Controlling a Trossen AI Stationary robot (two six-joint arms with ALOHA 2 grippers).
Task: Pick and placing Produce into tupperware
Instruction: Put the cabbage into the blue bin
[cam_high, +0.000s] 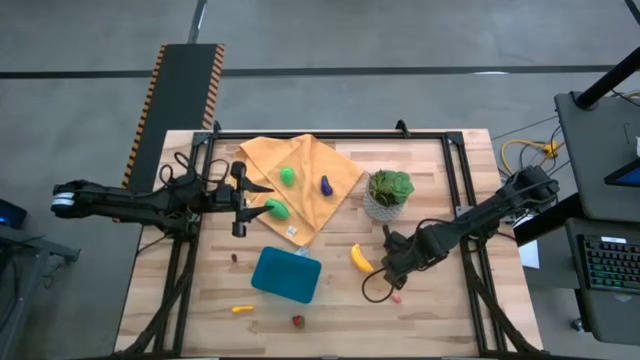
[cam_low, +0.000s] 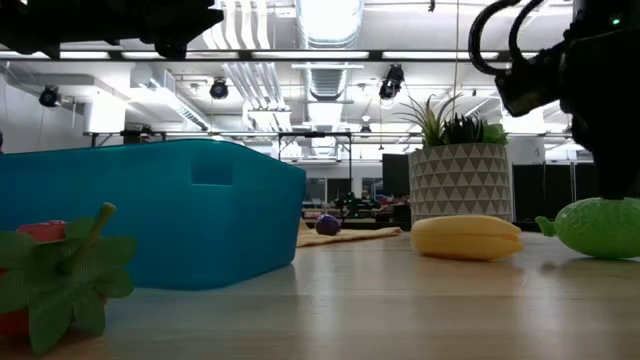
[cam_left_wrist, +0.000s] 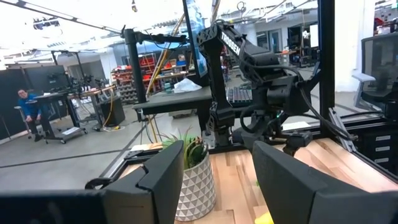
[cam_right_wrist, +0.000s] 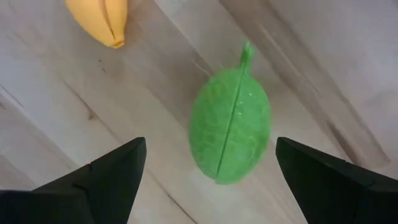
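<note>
My right gripper (cam_high: 392, 266) hangs open just above a green leaf-veined fruit (cam_right_wrist: 230, 127) that lies on its side on the wood, one finger on either side and not touching. In the low view this fruit (cam_low: 600, 226) sits right of the yellow banana (cam_low: 467, 237). The teal tupperware (cam_high: 286, 274) stands left of the banana (cam_high: 361, 258). Two green pieces (cam_high: 288, 176) (cam_high: 277, 209) and the purple eggplant (cam_high: 326, 185) lie on the orange cloth (cam_high: 300, 185). My left gripper (cam_high: 256, 200) is open, raised over the cloth's left part.
A plant in a grey patterned pot (cam_high: 388, 193) stands just behind my right gripper. A pink piece (cam_high: 396, 296), a red piece (cam_high: 297, 321) and an orange-yellow piece (cam_high: 242, 309) lie on the wood near the table's near edge, and a small dark piece lies left of the tupperware. Black rails run along both sides.
</note>
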